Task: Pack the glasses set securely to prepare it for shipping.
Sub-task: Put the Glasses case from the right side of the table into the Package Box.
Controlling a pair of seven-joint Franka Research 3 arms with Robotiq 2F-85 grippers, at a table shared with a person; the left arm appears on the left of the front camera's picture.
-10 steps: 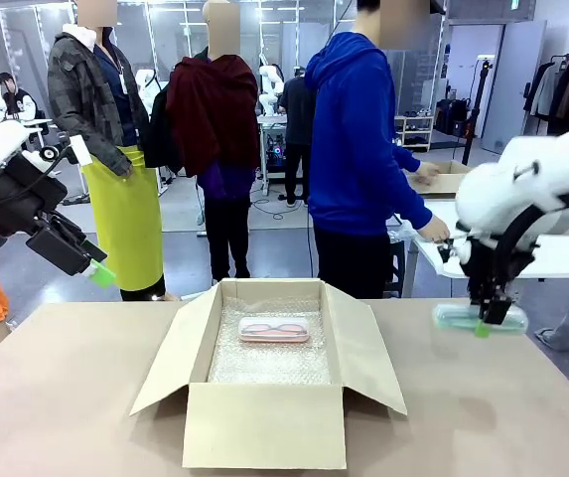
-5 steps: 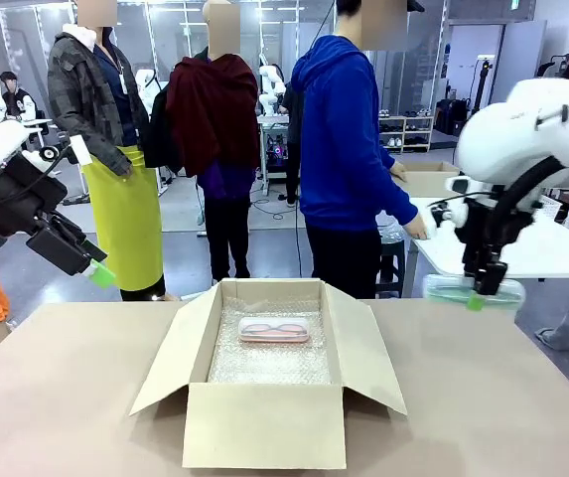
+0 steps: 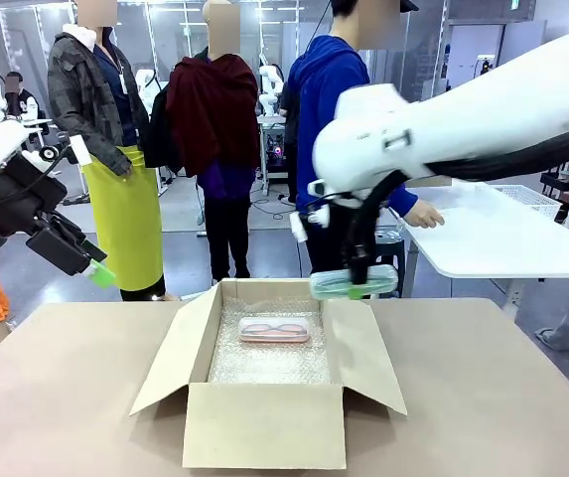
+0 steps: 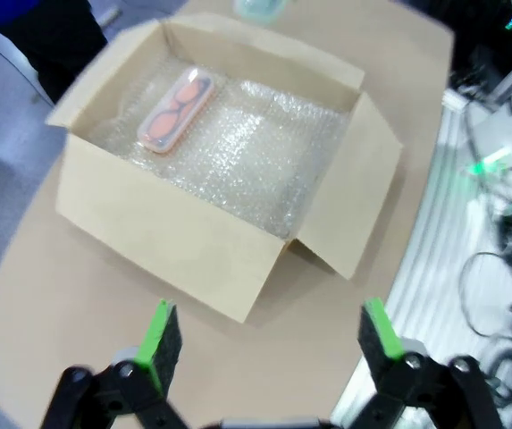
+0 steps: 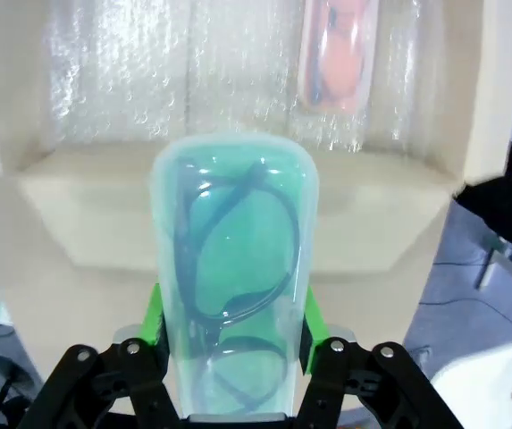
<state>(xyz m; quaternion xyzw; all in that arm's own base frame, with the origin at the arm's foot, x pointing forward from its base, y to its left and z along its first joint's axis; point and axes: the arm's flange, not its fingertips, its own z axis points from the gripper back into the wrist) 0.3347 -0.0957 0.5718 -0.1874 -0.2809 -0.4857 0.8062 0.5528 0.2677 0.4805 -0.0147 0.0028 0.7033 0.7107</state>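
A pale pink case [image 3: 274,329] of the glasses set lies on bubble wrap at the far end of the open cardboard box [image 3: 264,427]; it also shows as the pink case [image 4: 177,109] and the pink case [image 5: 338,54]. My right gripper [image 3: 355,285] is shut on the mint green case [image 3: 354,283], holding it in the air above the box's far right corner. In the right wrist view the green case [image 5: 231,268] sits between the green pads, dark frames visible inside. My left gripper [image 4: 260,335] stands open, high off the table's left side, with nothing between its fingers.
The box's flaps [image 3: 368,348] stand open to both sides. A person in a blue hoodie [image 3: 339,149] stands behind the table, one hand on a white side table [image 3: 493,243]. Other people stand farther back. Bare tabletop [image 3: 493,397] surrounds the box.
My right arm has lifted the green case from the table's right side and carried it left to above the box's far right corner. The left arm has not moved.
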